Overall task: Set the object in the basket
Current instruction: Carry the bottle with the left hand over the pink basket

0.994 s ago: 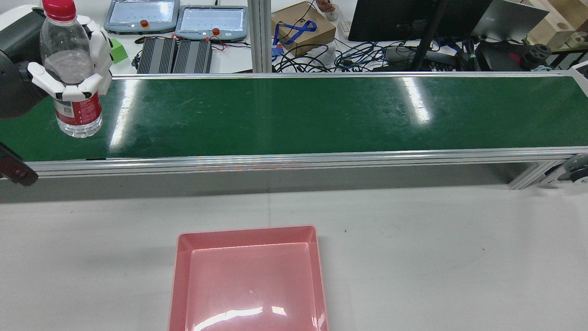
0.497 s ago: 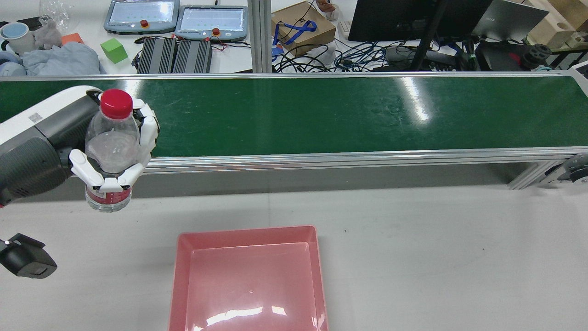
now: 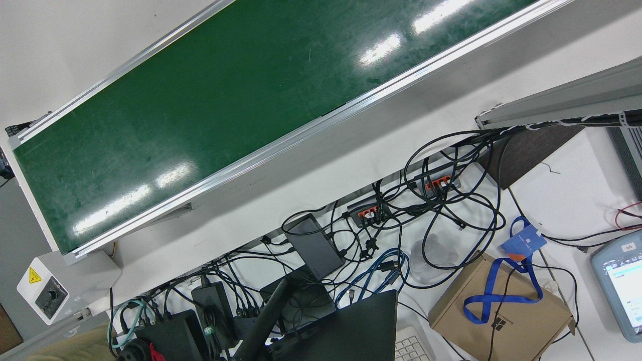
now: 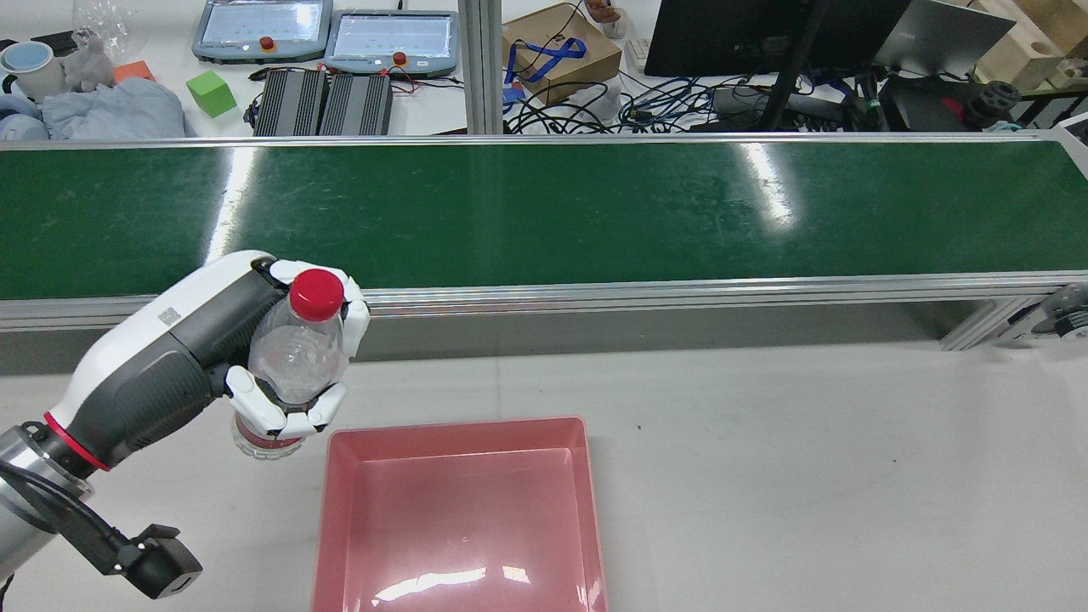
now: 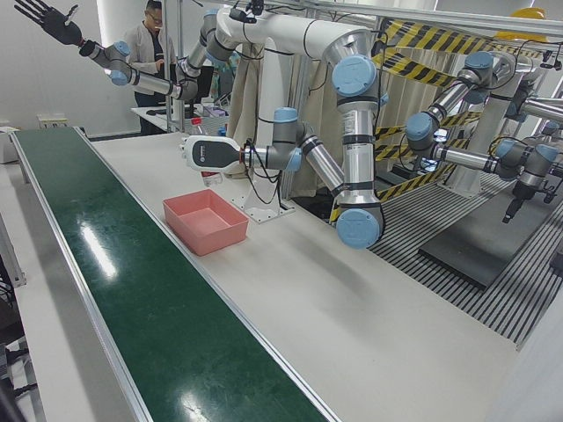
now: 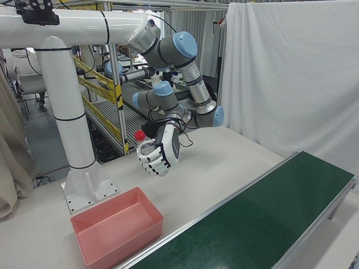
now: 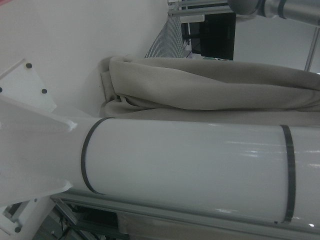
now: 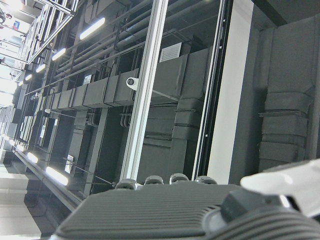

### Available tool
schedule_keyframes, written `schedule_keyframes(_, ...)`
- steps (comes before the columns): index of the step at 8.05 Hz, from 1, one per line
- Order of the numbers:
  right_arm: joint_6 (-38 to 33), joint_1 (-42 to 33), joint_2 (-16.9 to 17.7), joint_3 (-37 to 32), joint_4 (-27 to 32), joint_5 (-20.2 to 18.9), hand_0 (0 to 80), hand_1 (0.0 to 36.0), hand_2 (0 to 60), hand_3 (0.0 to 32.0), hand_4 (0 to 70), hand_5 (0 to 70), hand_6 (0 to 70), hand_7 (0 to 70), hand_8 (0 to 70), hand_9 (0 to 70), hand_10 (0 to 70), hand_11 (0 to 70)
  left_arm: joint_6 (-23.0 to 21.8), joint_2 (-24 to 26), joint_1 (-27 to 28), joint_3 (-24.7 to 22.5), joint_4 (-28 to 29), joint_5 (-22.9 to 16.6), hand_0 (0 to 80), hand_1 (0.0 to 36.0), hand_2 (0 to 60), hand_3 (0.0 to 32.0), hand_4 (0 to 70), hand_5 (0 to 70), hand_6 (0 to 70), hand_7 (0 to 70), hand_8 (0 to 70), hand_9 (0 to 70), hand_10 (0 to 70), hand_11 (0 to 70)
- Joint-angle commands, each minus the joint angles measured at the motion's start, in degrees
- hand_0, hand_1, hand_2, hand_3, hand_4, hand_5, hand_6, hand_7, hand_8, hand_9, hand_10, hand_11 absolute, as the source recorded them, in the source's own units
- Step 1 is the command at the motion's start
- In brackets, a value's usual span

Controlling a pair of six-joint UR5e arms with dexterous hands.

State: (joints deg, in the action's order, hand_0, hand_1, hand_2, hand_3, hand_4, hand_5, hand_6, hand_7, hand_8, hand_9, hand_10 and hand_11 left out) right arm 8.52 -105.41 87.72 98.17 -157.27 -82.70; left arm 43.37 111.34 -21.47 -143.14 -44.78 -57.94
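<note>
A clear plastic bottle (image 4: 299,361) with a red cap and red label is held roughly upright in my left hand (image 4: 285,399). The hand is shut on it around the middle. It hangs above the white table, just left of the far left corner of the pink basket (image 4: 459,430). The right-front view shows the left hand (image 6: 161,152) and the bottle (image 6: 143,145) well above the table, behind the empty basket (image 6: 120,240). My right hand (image 5: 46,16) is raised high at the far side, fingers spread, holding nothing.
The green conveyor belt (image 4: 544,212) with aluminium rails runs across the table beyond the basket. Behind it lie tablets, cables, a cardboard box (image 4: 561,49) and a green cube (image 4: 210,93). The white pedestal (image 6: 84,168) stands behind the basket.
My left hand has carried the bottle from over the belt's left end toward the near side and rightward, down to beside the basket's far left corner.
</note>
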Motion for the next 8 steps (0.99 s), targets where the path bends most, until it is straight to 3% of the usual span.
schedule_keyframes(1,0.00,-0.06,0.00,0.00,-0.05,0.00,0.0,0.0,0.0,0.0,0.0,0.0,0.0,0.0,0.0,0.0,0.0,0.0,5.67,-0.42,9.86,2.95,5.22,9.85,63.6,36.0,60.0,0.0,54.2,55.6,54.7,66.7,54.5,70.0,65.5,70.0)
schedule_keyframes(3,0.00,0.03,0.00,-0.09,0.04,0.00,0.0,0.0,0.0,0.0,0.0,0.0,0.0,0.0,0.0,0.0,0.0,0.0,5.67,-0.51,10.13,2.86,5.06,9.86,68.8,35.8,60.0,0.0,53.7,53.5,52.8,64.0,53.2,67.8,61.3,70.0)
schedule_keyframes(4,0.00,0.03,0.00,-0.09,0.04,0.00,0.0,0.0,0.0,0.0,0.0,0.0,0.0,0.0,0.0,0.0,0.0,0.0,5.67,-0.42,10.13,2.60,3.84,9.86,74.2,33.4,60.0,0.0,51.8,50.2,48.2,59.3,50.2,63.4,54.6,70.0)
schedule_keyframes(5,0.00,0.03,0.00,-0.09,-0.05,0.00,0.0,0.0,0.0,0.0,0.0,0.0,0.0,0.0,0.0,0.0,0.0,0.0,5.67,-0.60,10.39,2.43,3.39,9.78,66.7,26.3,31.2,0.0,41.0,37.0,27.6,36.5,36.1,45.0,41.0,59.5)
schedule_keyframes(6,0.00,-0.06,0.00,0.00,0.04,0.00,0.0,0.0,0.0,0.0,0.0,0.0,0.0,0.0,0.0,0.0,0.0,0.0,5.50,-0.69,10.65,2.34,2.86,9.34,62.2,26.2,24.7,0.0,29.4,28.1,11.4,12.8,18.1,21.0,23.8,36.9)
schedule_keyframes(7,0.00,-0.06,0.00,0.00,0.04,0.00,0.0,0.0,0.0,0.0,0.0,0.0,0.0,0.0,0.0,0.0,0.0,0.0,5.41,-0.77,10.74,2.16,1.64,9.16,62.3,27.5,22.7,0.0,22.3,22.3,5.3,6.3,10.5,12.0,15.2,24.8)
schedule_keyframes(8,0.00,-0.06,0.00,0.00,0.04,0.00,0.0,0.0,0.0,0.0,0.0,0.0,0.0,0.0,0.0,0.0,0.0,0.0,5.32,-1.12,12.40,1.03,0.23,9.25,57.8,24.7,23.0,0.0,21.3,21.2,4.7,5.4,9.1,10.5,14.0,22.7)
